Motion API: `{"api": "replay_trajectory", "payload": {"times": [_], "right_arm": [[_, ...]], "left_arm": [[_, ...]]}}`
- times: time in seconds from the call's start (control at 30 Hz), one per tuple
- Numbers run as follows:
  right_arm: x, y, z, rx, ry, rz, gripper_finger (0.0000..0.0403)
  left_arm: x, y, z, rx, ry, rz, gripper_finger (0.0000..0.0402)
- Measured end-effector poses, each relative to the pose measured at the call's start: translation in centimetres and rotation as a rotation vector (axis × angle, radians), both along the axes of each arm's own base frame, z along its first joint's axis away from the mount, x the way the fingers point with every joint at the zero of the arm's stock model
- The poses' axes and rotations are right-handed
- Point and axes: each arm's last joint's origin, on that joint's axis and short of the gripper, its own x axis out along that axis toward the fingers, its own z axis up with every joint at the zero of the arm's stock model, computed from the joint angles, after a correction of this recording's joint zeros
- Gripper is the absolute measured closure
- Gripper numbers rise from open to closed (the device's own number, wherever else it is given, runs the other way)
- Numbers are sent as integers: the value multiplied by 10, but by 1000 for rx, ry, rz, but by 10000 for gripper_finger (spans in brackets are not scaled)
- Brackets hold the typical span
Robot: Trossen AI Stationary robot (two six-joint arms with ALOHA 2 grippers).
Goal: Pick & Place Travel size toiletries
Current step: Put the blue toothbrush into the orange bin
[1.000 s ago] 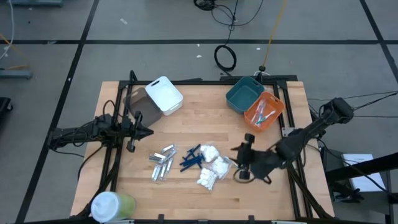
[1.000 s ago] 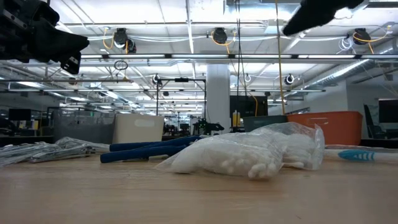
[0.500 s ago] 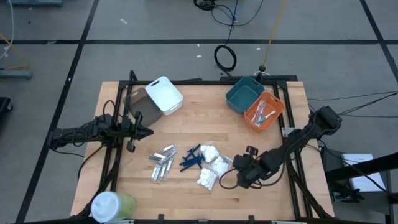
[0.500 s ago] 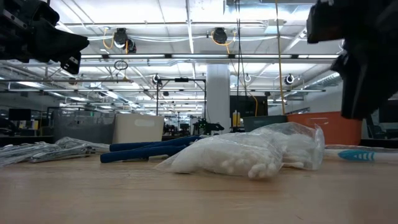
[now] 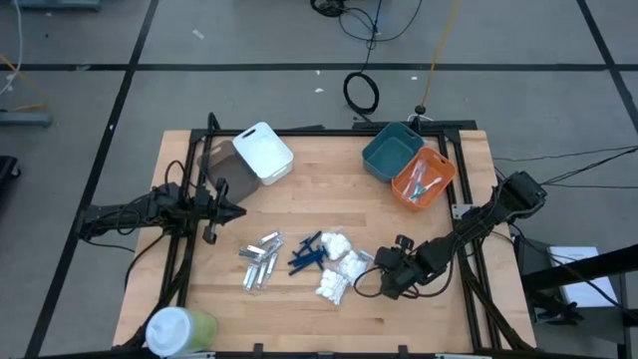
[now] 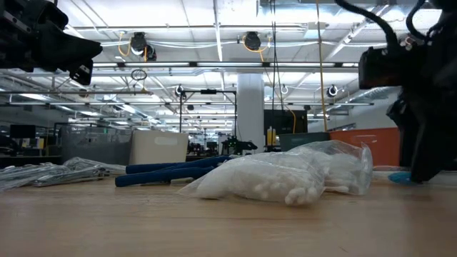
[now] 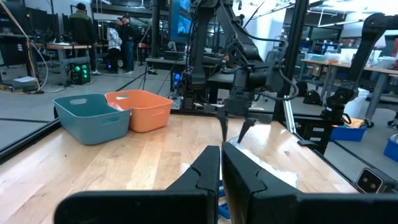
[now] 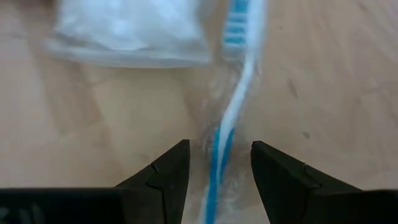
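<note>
From my remote station I see the right gripper point(image 8: 214, 167) low over the wooden table point(image 5: 329, 199), its two dark fingers point(image 8: 163, 174) spread apart on either side of a wrapped toothbrush point(image 8: 227, 130) with a white handle and teal markings; the brush lies flat on the wood between them, and I cannot tell whether the fingers touch it. Just past the brush head lies a white crinkly packet point(image 8: 130, 31). From overhead, the right gripper point(image 5: 384, 282) sits toward the near right part of the table, just beside the cluster of white packets point(image 5: 339, 267). To their left lie the dark blue sticks point(image 5: 307, 253), and left again the small silver tubes point(image 5: 259, 261), all loose on the table and near one another. In the low view the packets point(image 6: 285, 175) bulk in the middle, the blue sticks point(image 6: 171, 170) and silver tubes point(image 6: 50, 173) to the left behind them. At the near left corner stands a green cup point(image 5: 179, 329) with a white lid. The left gripper point(image 5: 237, 211) waits at the table's left side, well apart from the pile, its jaws clenched together on nothing. Farther back stand the white bin point(image 5: 262, 152) on the left and the teal bin point(image 5: 391, 151) and orange bin point(image 5: 423, 179) touching on the right; the orange one holds a few thin sticks point(image 5: 424, 182).
</note>
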Motion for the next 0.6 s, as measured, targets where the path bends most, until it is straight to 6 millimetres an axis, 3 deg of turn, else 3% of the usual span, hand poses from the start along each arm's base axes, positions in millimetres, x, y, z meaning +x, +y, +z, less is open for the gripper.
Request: {"api": "replay_trajectory", "payload": {"times": [0.27,0.6], "right_arm": [[-9,-8,-10,-2,20,-73,261],[-9,-11,-10,22,44,-87,388]], "left_arm": [[0,0,0,0,0,0,387],[0,0,0,0,0,0,387]]}}
